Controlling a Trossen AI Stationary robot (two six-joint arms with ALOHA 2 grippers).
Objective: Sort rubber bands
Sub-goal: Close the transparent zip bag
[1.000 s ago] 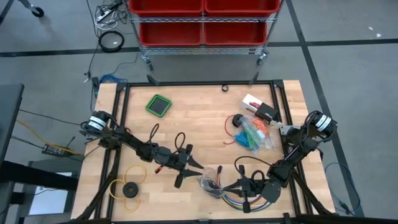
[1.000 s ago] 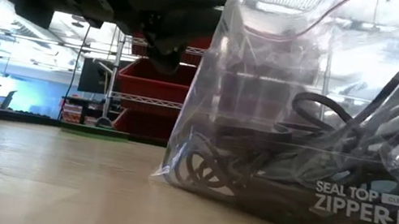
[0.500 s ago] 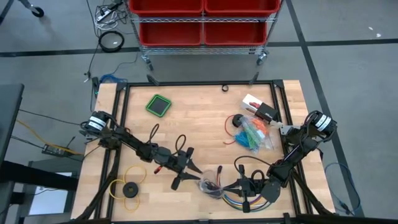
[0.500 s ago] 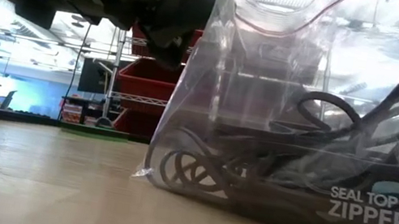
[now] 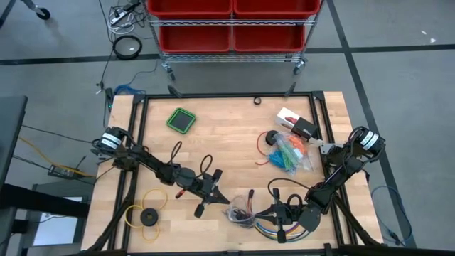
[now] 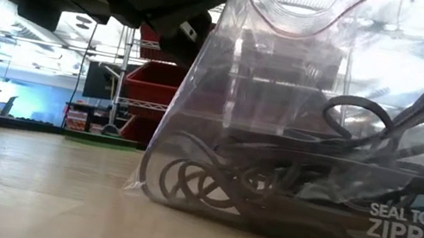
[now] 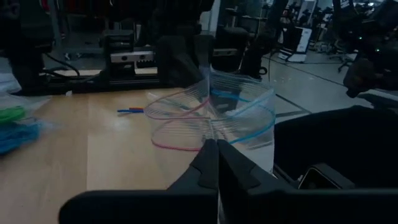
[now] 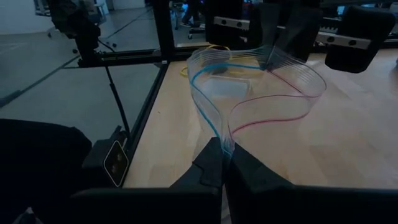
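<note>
Well, the wooden table (image 5: 227, 135) fills the middle of the room, and much else sits on it or hangs over it. Taking the clear zipper bag (image 5: 242, 208) near the table's front edge as the mark: behind it, beyond the table's far edge, stands a wire rack with red bins (image 5: 231, 25).

The two dark arms reach in to the bag from either side. The left gripper (image 5: 222, 199) meets the bag's left edge, its fingers pressed together on the plastic rim; the left wrist view shows the pink and blue zipper lines of the bag's mouth (image 7: 211, 118) spreading out just past the closed fingertips. The right gripper (image 5: 264, 210) is at the bag's right side, likewise clenched on the rim, with the opening (image 8: 258, 84) bowed wide in front of it. So the bag is held between both grippers with its mouth open. From table height it stands upright with dark rubber bands (image 6: 271, 182) coiled in its bottom.

Behind and to the right of the bag lies a second plastic bag holding green and blue rubber bands (image 5: 290, 153). To the bag's left rests a yellow ring with a black disc (image 5: 148, 215). Far behind and to the left sits a small green square lid (image 5: 182, 119).
</note>
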